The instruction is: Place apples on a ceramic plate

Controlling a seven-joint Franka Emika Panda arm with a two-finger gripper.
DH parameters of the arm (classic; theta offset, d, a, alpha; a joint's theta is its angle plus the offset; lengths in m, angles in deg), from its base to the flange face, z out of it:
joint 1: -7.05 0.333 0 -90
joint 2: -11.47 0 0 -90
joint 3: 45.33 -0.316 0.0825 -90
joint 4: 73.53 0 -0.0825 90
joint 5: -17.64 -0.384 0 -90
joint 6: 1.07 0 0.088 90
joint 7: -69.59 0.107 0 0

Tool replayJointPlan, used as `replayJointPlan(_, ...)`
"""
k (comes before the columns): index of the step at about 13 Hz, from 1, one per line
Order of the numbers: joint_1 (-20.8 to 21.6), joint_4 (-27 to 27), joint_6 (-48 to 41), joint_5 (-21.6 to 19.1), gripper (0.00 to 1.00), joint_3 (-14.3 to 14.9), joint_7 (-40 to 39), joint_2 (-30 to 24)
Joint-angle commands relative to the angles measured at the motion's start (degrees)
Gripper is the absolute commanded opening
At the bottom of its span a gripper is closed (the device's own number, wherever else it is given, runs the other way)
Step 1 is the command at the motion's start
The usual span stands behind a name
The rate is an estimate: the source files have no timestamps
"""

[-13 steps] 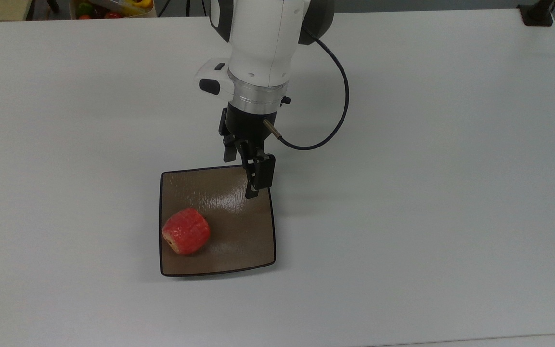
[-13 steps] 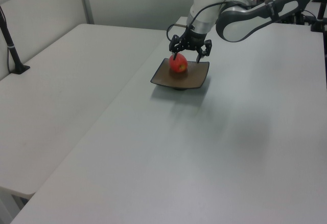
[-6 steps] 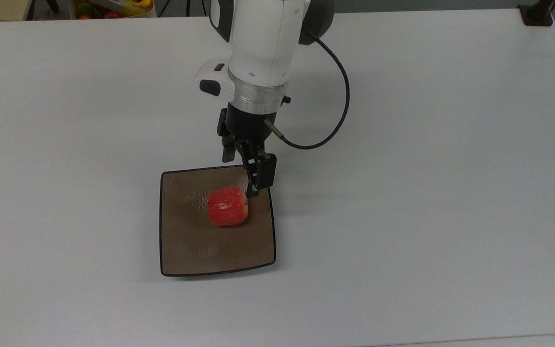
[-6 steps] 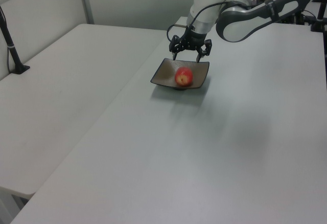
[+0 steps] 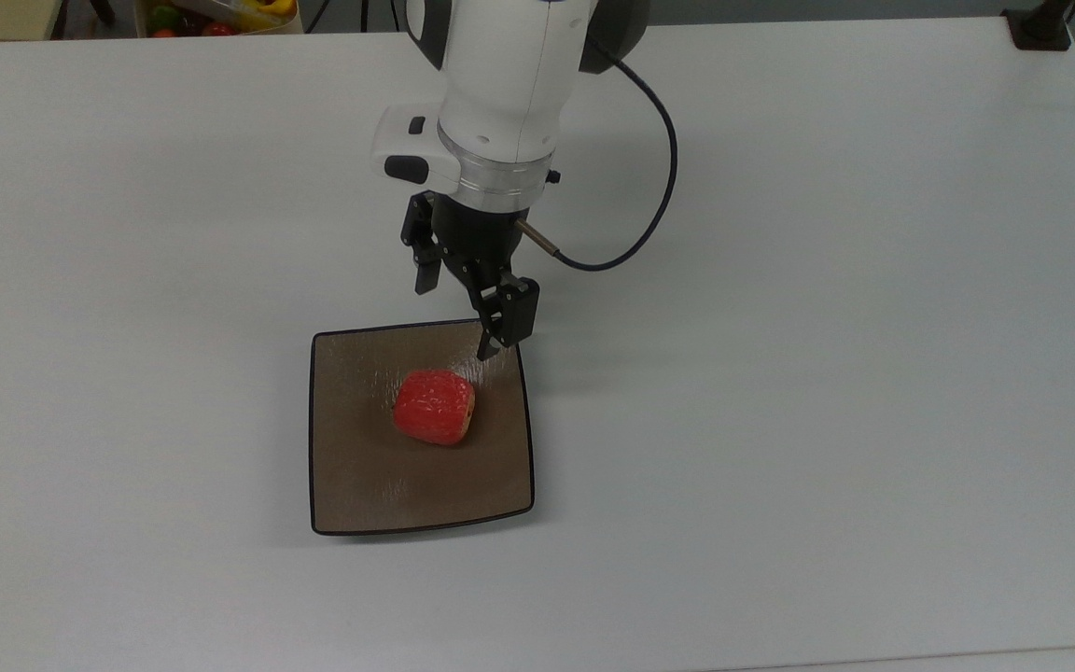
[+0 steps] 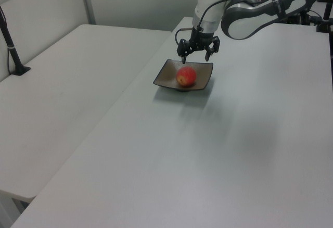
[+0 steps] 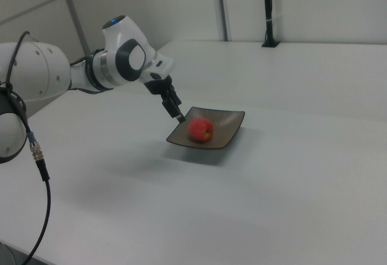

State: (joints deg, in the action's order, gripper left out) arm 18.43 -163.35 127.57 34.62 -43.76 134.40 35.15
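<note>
Top view: the claw [image 5: 458, 313] hangs spread and empty, seemingly above the plate's [image 5: 351, 495] edge, clear of the apple [image 5: 434, 407].

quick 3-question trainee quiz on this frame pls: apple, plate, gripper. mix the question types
1. True or false: the apple lies on the ceramic plate.
2. Multiple choice: the gripper is
A) shut on the apple
B) open, empty, above the plate's edge nearest the arm
C) resting flat on the table
3. Fill in: in the top view, the apple sits near the plate's ____, apart from the black rim.

Key: 1 true; 2 B; 3 middle.
</note>
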Motion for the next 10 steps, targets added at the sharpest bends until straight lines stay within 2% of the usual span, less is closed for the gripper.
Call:
replayJointPlan(1, 0.14, -1.41, -6.89, -3.7, 1.0, -0.25, -12.72, -3.98)
replayJointPlan(3, 0.22, -1.41, -10.32, -5.99, 1.0, -0.25, -21.09, -5.03)
replayJointPlan(5, 0.22, -2.29, -14.1, -6.44, 1.0, -0.34, -29.69, -6.61)
replayJointPlan(10, 0.14, -8.17, -17.62, -8.63, 1.0, -0.34, -50.0, -13.37)
